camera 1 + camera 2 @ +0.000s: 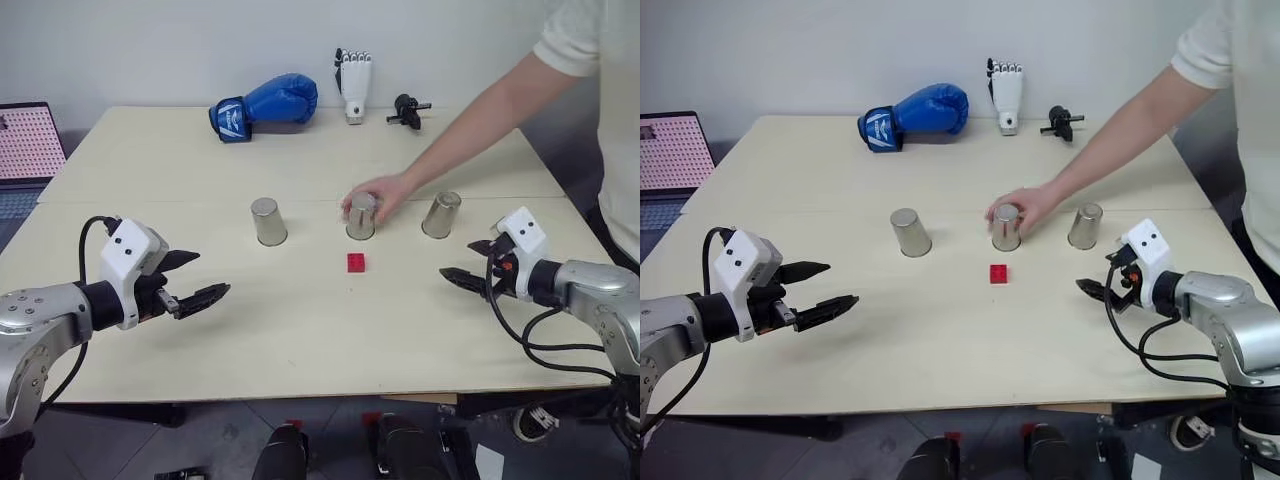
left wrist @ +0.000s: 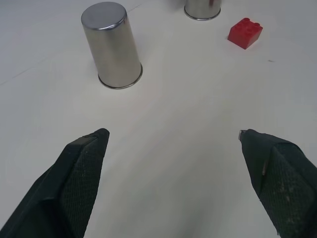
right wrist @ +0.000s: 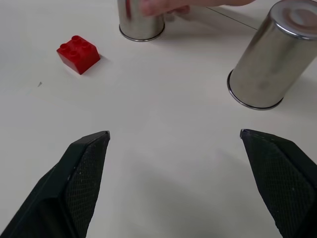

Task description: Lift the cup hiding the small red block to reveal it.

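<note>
Three silvery cups stand upside down in a row on the table: a left cup (image 1: 268, 221), a middle cup (image 1: 361, 217) and a right cup (image 1: 441, 214). A person's hand (image 1: 385, 192) rests on the middle cup. The small red block (image 1: 356, 262) lies uncovered just in front of the middle cup. My left gripper (image 1: 212, 273) is open, hovering near the table's front left, short of the left cup (image 2: 111, 44). My right gripper (image 1: 456, 258) is open at the front right, short of the right cup (image 3: 275, 54). Neither gripper holds anything.
The person's arm reaches in from the right across the table's far half. At the back lie a blue boxing glove (image 1: 265, 105), a white robotic hand (image 1: 353, 85) and a small black part (image 1: 408, 110). A laptop (image 1: 28, 150) sits off the left edge.
</note>
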You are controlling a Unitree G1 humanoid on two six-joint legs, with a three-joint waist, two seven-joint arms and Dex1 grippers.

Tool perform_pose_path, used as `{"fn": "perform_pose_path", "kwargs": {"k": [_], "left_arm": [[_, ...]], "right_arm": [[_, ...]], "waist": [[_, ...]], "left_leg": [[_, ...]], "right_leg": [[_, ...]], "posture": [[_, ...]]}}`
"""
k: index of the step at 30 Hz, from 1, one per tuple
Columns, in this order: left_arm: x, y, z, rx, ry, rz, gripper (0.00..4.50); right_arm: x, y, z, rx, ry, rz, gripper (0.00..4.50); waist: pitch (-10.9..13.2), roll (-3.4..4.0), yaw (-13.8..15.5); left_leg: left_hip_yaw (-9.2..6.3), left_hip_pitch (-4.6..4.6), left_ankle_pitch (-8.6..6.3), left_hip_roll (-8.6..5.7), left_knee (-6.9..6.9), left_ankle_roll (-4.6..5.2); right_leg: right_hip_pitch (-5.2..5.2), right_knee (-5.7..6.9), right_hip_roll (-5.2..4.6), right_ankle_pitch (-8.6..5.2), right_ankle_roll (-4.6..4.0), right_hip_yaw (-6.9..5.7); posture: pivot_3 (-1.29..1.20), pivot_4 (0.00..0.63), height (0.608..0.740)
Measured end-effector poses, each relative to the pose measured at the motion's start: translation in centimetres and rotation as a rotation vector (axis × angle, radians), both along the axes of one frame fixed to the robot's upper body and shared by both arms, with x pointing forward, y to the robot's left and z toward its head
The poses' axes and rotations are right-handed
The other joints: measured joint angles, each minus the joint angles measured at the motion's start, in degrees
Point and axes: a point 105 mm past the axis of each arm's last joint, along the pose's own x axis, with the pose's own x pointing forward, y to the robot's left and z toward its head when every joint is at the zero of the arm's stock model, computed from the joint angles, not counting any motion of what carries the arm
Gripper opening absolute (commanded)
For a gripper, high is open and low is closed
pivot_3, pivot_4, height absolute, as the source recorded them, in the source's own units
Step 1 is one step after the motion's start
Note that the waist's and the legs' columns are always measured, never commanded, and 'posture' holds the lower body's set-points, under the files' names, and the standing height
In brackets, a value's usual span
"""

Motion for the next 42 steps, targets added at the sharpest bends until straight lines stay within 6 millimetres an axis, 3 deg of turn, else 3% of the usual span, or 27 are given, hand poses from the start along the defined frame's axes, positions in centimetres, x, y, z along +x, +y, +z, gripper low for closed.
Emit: {"fn": "perform_pose_path", "kwargs": {"k": [15,21,42], "left_arm": [[0.05,0.12,0.01,0.011,-0.003,0.005,4.5],[0.1,0.13,0.08,0.011,-0.005,0.006,4.5],[0.11,0.22,0.06,0.014,-0.004,0.008,4.5]], "right_arm": [[0.05,-0.06,0.01,-0.002,-0.001,-0.003,4.49],[0.12,-0.17,0.07,-0.012,-0.009,-0.008,4.49],[0.24,-0.15,0.11,-0.012,-0.012,-0.013,4.49]], "waist": [[0.0,-0.01,0.7],[0.0,0.08,-0.4],[0.1,0.16,0.9]], "left_leg": [[0.85,0.22,-0.01,0.09,-0.02,0.01],[-1.16,-0.49,0.21,-0.67,-0.04,0.14],[-0.45,-0.41,0.28,-0.33,-0.02,0.0]], "right_leg": [[-0.09,-0.02,0.1,0.06,0.11,0.84],[0.13,0.02,-0.61,-0.16,0.01,-1.06],[-0.09,0.02,-0.3,-0.11,0.05,-0.41]], "posture": [[0.0,0.15,0.74],[0.0,0.15,0.74],[0.0,0.15,0.74]]}}
